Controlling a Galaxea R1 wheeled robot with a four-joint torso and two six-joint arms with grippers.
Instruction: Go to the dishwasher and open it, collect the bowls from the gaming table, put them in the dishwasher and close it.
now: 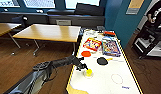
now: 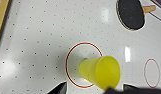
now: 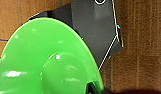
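Note:
The small yellow cup stands upright on the white gaming table, near its left yellow rim. In the left wrist view the yellow cup sits inside a red printed circle on the table top. My left gripper is right beside it, open, with its dark fingers either side of the cup. The lime-green bowl hangs over the wooden floor and my dark base, with my right gripper shut on its rim.
A black paddle, a red disc and two colourful game boxes lie further along the gaming table. A wooden table stands to the left. A person and a black cart are at the right.

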